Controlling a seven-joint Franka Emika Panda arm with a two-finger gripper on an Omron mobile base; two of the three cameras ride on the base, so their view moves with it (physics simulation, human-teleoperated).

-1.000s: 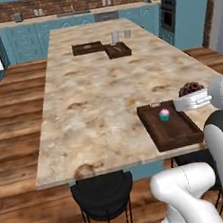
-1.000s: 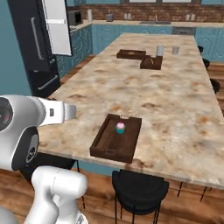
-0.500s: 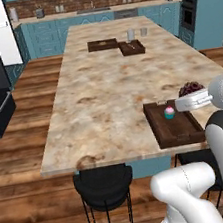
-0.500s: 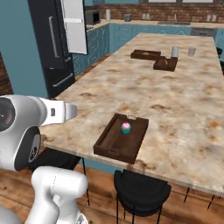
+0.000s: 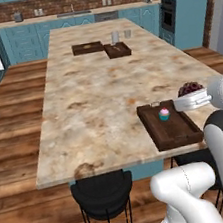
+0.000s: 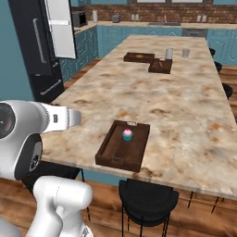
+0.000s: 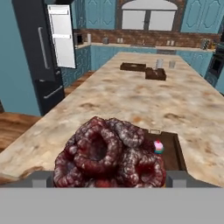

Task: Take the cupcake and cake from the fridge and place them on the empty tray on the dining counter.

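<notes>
The gripper (image 7: 109,183) holds the cake (image 7: 111,153), a dark brown, reddish-flecked lump that sits between its two finger tips (image 7: 41,178) in the hand view. From the left base view the cake (image 5: 190,88) shows as a small dark mound just above the white hand, near the right edge of the surface (image 5: 101,95). The jaws stand wide around it (the cake takes up nearly the whole gap between them).

The tray (image 5: 169,124) lies on the near part of the surface, close to its front edge, with the cupcake (image 5: 164,114) standing upright inside it toward the far end. In the right base view the same tray (image 6: 123,145) sits near the front edge of the surface (image 6: 185,102), and the cupcake (image 6: 127,134) shows its pink top and teal wrapper. In the hand view the cupcake (image 7: 158,147) peeks out beside the cake, within the tray (image 7: 173,151).

The cake seems to hang above the surface just beside the tray, though its height over it is hard to judge.

Two more dark trays (image 6: 139,57) rest at the far end of the surface, with two small cups (image 6: 169,53) near them. The fridge (image 6: 39,46) stands to the left, one door open. A black stool (image 5: 102,195) is tucked under the near edge.
</notes>
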